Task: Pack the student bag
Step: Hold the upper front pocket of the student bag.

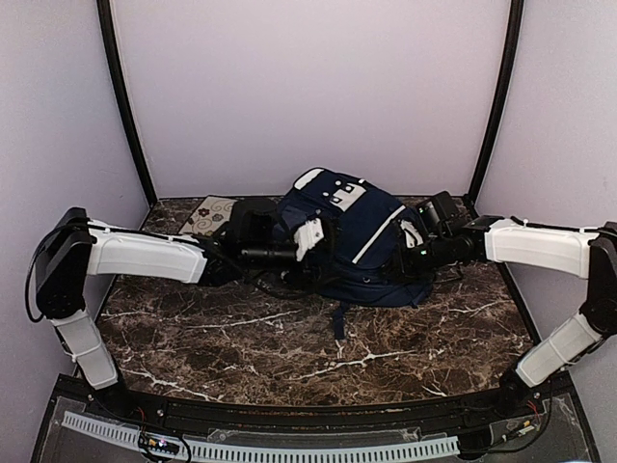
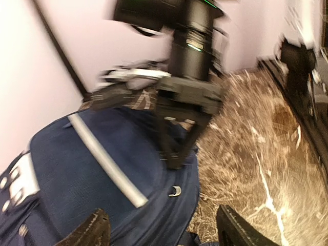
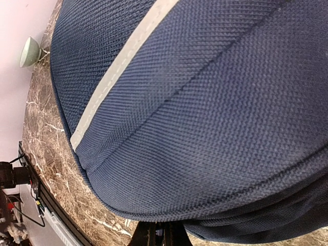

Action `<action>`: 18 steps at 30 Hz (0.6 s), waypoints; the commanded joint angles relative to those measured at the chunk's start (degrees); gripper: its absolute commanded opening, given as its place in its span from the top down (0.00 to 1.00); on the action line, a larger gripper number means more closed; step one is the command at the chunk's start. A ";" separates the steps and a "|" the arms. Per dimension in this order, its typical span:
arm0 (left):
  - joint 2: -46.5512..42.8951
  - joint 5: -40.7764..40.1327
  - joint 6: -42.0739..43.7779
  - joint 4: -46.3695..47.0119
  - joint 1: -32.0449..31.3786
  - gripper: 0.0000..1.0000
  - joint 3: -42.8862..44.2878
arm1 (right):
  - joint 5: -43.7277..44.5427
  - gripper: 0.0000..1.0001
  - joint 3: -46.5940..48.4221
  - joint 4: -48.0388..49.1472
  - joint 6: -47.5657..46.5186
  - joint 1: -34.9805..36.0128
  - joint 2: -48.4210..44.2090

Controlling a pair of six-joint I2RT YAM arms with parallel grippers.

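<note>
The student bag (image 1: 362, 241) is navy blue with white trim stripes and a white patch at its top. It lies on the marble table at the back centre. My left gripper (image 1: 310, 238) is at the bag's left side. In the left wrist view it (image 2: 164, 233) is open and empty, hovering over the bag (image 2: 77, 174) beside a small metal ring (image 2: 175, 191). My right gripper (image 1: 412, 243) is at the bag's right side. In the left wrist view its fingers (image 2: 176, 154) close to a point on the bag's edge seam. In the right wrist view the bag (image 3: 205, 102) fills the frame above the closed fingers (image 3: 164, 237).
A patterned flat item (image 1: 207, 214) lies at the back left behind the bag. A pale green rounded object (image 3: 28, 51) sits by the wall. Dark straps (image 1: 339, 318) trail from the bag toward the front. The walls close in on the back and both sides.
</note>
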 commanded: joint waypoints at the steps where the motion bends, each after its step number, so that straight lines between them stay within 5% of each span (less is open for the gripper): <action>1: 6.92 -4.14 19.28 2.80 -3.97 0.23 2.47 | -3.43 1.00 1.24 1.28 -0.32 -0.17 0.80; 6: 13.86 -13.57 21.58 5.68 -5.39 0.26 10.11 | -3.11 1.00 1.33 0.48 -0.52 -0.43 0.23; 14: 19.22 -19.24 23.24 8.84 -5.94 0.56 12.95 | -3.23 1.00 1.59 -0.73 -0.80 -1.03 -0.91; 18: 19.74 -21.82 24.46 9.36 -6.31 0.99 13.04 | -0.78 1.00 1.85 -2.12 -0.90 -1.92 -1.47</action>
